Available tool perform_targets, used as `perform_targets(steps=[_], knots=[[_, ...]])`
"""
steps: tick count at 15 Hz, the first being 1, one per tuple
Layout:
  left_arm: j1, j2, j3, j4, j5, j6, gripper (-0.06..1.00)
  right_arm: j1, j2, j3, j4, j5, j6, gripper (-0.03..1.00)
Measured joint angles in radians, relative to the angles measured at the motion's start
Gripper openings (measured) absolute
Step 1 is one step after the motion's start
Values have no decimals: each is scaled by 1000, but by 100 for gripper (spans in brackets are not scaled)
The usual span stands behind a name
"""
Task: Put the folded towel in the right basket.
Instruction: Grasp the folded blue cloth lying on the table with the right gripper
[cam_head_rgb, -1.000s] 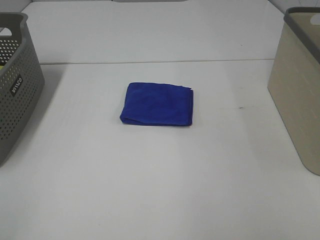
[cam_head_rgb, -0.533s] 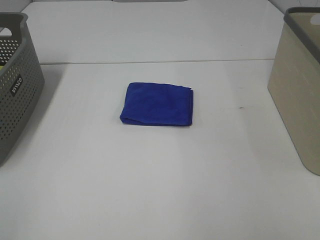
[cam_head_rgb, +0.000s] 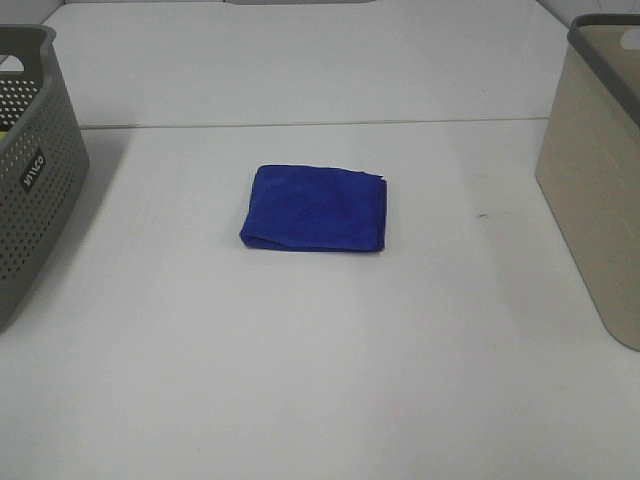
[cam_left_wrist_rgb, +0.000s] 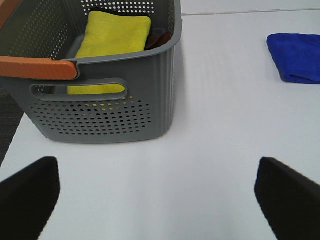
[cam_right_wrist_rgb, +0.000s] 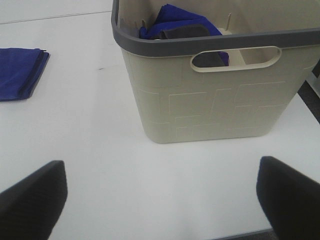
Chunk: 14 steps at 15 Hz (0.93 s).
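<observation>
The right hand (cam_right_wrist_rgb: 161, 197) stands wide open and holds nothing: its two dark fingers (cam_right_wrist_rgb: 290, 197) are spread far apart over the bare white surface (cam_head_rgb: 320, 380), touching no object. Just beyond it stands the right basket (cam_right_wrist_rgb: 200, 100), beige with a grey rim and a cut-out handle, upright on the surface at the right edge of the scene; a blue cloth (cam_right_wrist_rgb: 175, 15) and a dark grey cloth (cam_right_wrist_rgb: 187, 31) lie inside it. The folded towel (cam_head_rgb: 315, 208), deep blue, lies flat on the surface well apart from this hand, off to its left and farther away, about midway between the two baskets and touching neither. A small dark mark (cam_head_rgb: 483, 214) sits on the surface between the towel and the right basket. The left hand (cam_left_wrist_rgb: 159, 197) is likewise spread wide with nothing between its fingers (cam_left_wrist_rgb: 30, 200), and the towel lies well apart from it too, to its right and farther off. Near that hand stands the left basket (cam_left_wrist_rgb: 100, 115), grey and perforated, with a yellow cloth (cam_left_wrist_rgb: 117, 37) inside it. Neither hand shows in the high view.
</observation>
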Motion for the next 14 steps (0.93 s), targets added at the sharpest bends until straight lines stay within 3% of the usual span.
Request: perform_targets(steps=[14], knots=[[0,0,0,0,0,0,99,0,0,0,0,0,-2,98]])
